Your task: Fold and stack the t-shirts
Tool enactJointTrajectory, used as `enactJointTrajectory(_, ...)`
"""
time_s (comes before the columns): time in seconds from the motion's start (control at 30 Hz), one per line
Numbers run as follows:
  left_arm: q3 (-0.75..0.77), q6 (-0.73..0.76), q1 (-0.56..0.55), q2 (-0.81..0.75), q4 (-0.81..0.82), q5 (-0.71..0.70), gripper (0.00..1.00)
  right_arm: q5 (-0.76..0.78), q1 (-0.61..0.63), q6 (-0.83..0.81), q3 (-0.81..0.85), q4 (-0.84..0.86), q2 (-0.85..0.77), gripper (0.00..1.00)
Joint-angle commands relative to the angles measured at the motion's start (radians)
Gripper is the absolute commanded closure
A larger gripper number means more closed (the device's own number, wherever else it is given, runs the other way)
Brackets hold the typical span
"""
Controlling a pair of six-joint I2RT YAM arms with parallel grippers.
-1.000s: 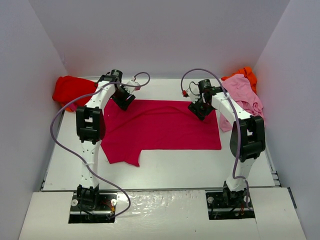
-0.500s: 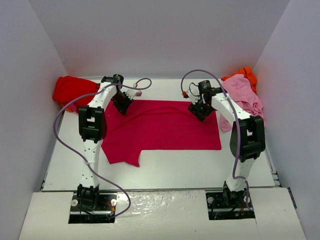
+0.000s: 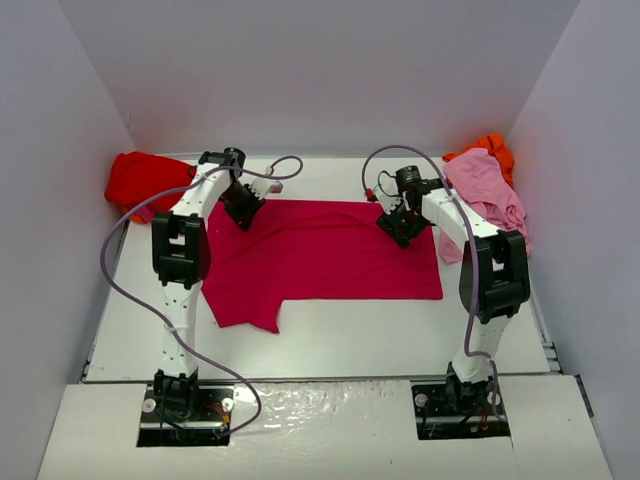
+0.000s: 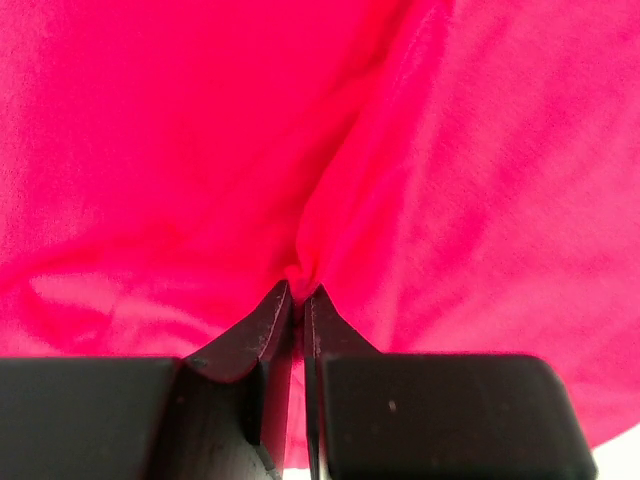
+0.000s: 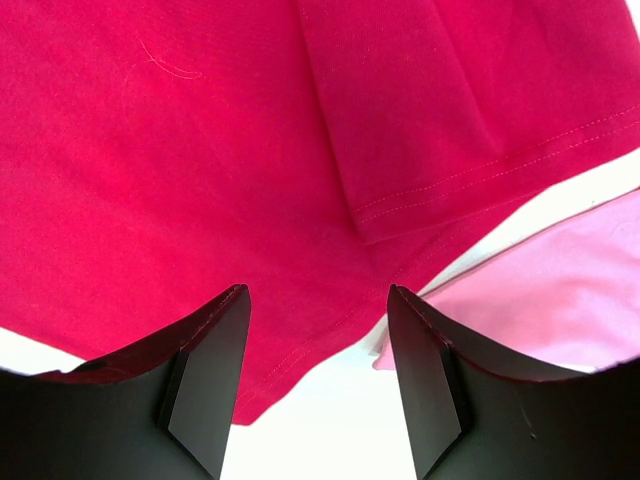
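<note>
A crimson-magenta t-shirt lies spread flat mid-table. At its far left corner my left gripper is shut, pinching a small ridge of that cloth between its fingertips. My right gripper stands open at the shirt's far right corner, its fingers straddling the stitched hem with white table between them. A bright red t-shirt is bunched at the far left. A pale pink t-shirt lies over an orange t-shirt at the far right.
The white table is walled by pale panels on three sides. Both arms' cables loop above the far edge. A small white and red piece is part of the left arm's wrist. The pink cloth's edge reaches close to the right finger.
My left gripper has shut on the crimson shirt's far left corner, having stood open a second ago. The right gripper has shifted slightly toward the shirt's near edge and stays open.
</note>
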Motion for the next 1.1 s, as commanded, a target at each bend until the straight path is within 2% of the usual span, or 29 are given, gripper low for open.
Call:
enactJointTrajectory(0.0,-0.064,0.057,-0.034,-0.202,-0.032,-0.008,1.0,0.015,0.001,0.008,0.007,-0.006,0.037,0.47)
enactJointTrajectory(0.2,-0.175,0.072,-0.111,-0.291,-0.036,-0.021,1.0,0.021,0.001,0.008,0.025,-0.007,0.086,0.47)
enactJointTrajectory(0.47,-0.384,0.067,-0.271,-0.369,-0.03,-0.038,1.0,0.026,0.001,0.0,0.013,-0.006,0.117,0.46)
enactJointTrajectory(0.67,-0.482,0.053,-0.299,-0.396,-0.013,-0.03,1.0,0.046,0.001,-0.013,0.019,-0.007,0.107,0.45)
enactJointTrajectory(0.8,-0.51,0.041,-0.299,-0.423,-0.005,-0.028,0.86,0.067,0.001,-0.024,0.039,-0.011,0.103,0.45)
enactJointTrajectory(0.87,-0.519,0.033,-0.297,-0.44,0.016,-0.032,0.83,0.068,0.001,-0.027,0.056,-0.013,0.107,0.44)
enactJointTrajectory(0.9,-0.536,0.029,-0.293,-0.456,0.034,-0.049,0.74,0.07,0.002,-0.03,0.073,-0.021,0.11,0.44)
enactJointTrajectory(0.97,-0.533,0.024,-0.287,-0.47,0.039,-0.057,0.68,0.07,0.002,-0.033,0.105,-0.03,0.114,0.45)
enactJointTrajectory(1.07,-0.521,0.021,-0.26,-0.488,0.044,-0.058,0.65,0.077,0.002,-0.05,0.132,-0.038,0.12,0.45)
